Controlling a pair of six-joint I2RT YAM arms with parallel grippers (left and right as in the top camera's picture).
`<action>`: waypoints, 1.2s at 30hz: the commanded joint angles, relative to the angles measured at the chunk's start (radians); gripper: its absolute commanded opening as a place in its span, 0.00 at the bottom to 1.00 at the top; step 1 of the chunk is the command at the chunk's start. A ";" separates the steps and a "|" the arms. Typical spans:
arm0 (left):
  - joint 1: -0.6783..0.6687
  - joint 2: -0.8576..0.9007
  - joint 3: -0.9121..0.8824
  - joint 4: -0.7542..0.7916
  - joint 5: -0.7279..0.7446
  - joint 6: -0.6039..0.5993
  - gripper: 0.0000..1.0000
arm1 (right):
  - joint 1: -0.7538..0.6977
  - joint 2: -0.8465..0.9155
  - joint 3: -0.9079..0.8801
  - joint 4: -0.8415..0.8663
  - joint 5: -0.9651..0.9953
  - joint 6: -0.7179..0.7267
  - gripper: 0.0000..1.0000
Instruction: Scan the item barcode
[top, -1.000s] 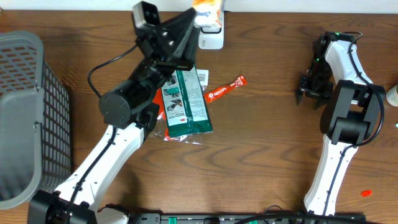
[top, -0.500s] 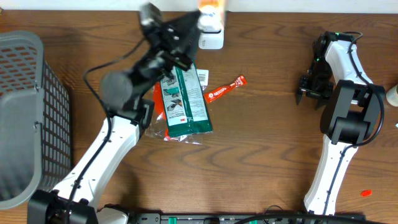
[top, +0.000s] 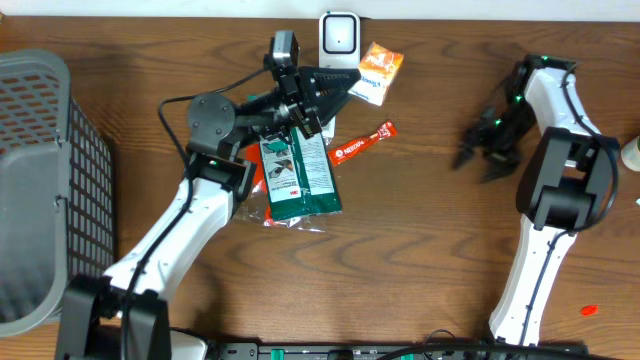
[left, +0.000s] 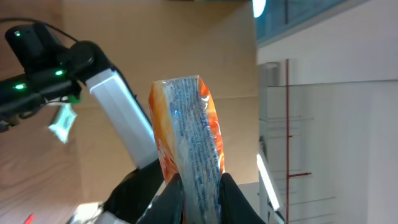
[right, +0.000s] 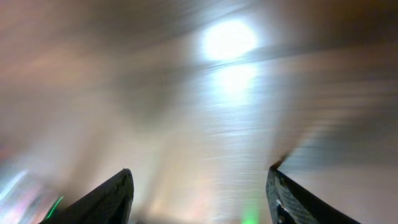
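The item is an orange snack packet, and my left gripper is shut on it and holds it above the table, just right of the white barcode scanner at the back edge. In the left wrist view the orange packet stands edge-on, with my left gripper pinching its lower end. At the right side of the table my right gripper stands open and holds nothing. The right wrist view is blurred; my right gripper shows spread fingers with nothing between them.
A green flat package lies under the left arm, on a clear wrapper with an orange item. A red stick packet lies beside it. A grey mesh basket stands at the left edge.
My left gripper has swung the orange packet from over the scanner to its right, uncovering the scanner. My right gripper has opened wider and shifted left.
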 joint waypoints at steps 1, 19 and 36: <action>0.003 0.025 -0.010 0.008 0.056 0.031 0.07 | 0.021 0.150 -0.061 -0.077 -0.711 -0.492 0.68; 0.003 0.036 -0.010 -0.085 0.056 0.085 0.08 | 0.086 -0.121 0.209 -0.058 -0.909 -0.428 0.75; 0.003 0.036 -0.010 -0.085 0.056 0.084 0.08 | 0.208 -0.121 0.403 0.185 -0.901 -0.076 0.70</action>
